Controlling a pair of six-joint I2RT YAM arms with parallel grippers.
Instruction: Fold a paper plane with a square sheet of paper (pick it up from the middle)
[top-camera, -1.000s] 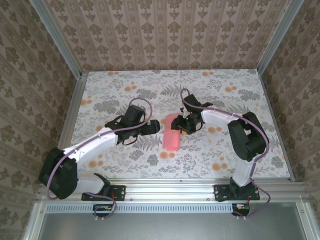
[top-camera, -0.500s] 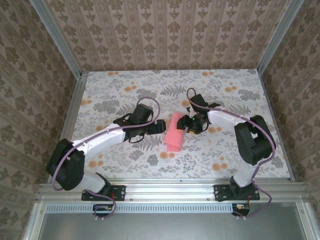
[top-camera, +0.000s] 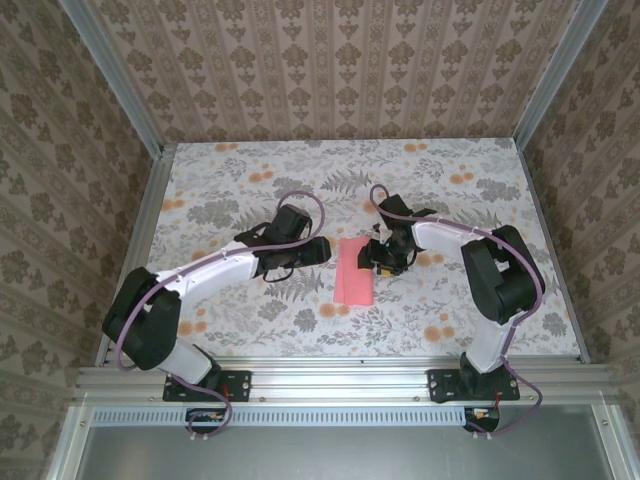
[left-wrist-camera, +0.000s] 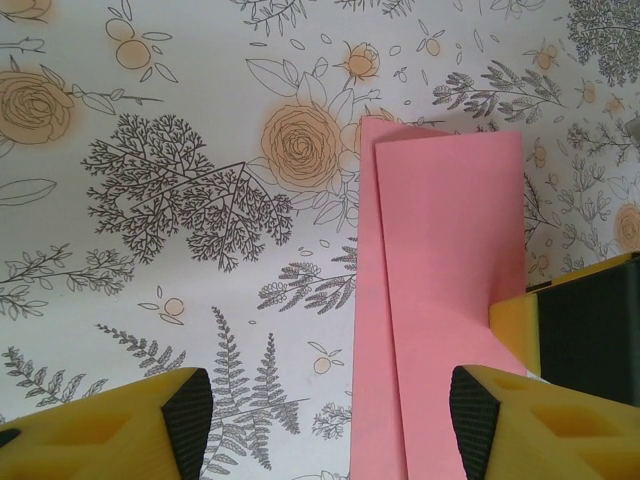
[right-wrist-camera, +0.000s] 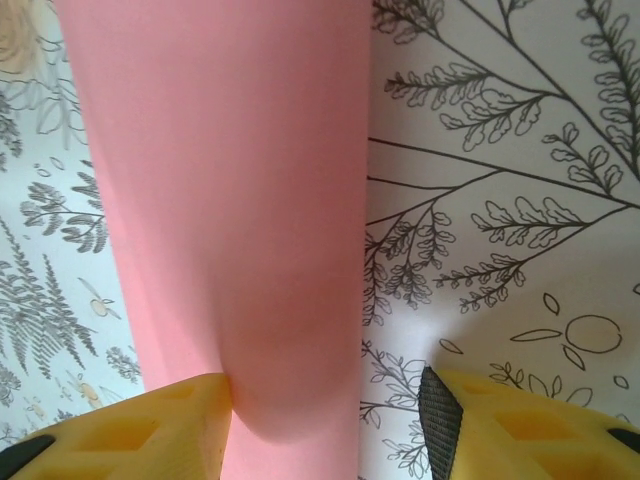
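1. The paper (top-camera: 353, 272) lay folded lengthwise on the table (top-camera: 470, 310), between the grippers, with its edges slightly offset.
2. The left gripper (left-wrist-camera: 330, 400) was spread. The right gripper (right-wrist-camera: 325, 400) was also spread, around the paper's right edge.
3. Advice: square the edges, then press along the fold.

On my overhead feed, the left arm (top-camera: 200, 272) at lower left and the right arm (top-camera: 440, 235) at centre right are white tubes linked by bulky black joints. I see a thin purple cable (top-camera: 305, 205) looping along each one. Their black base plates (top-camera: 228, 383) are near the bottom edge. On the wrist feeds, the left gripper (left-wrist-camera: 330, 400) and right gripper (right-wrist-camera: 327, 400) have blocky yellow fingers (left-wrist-camera: 120, 425) with black inner pads.
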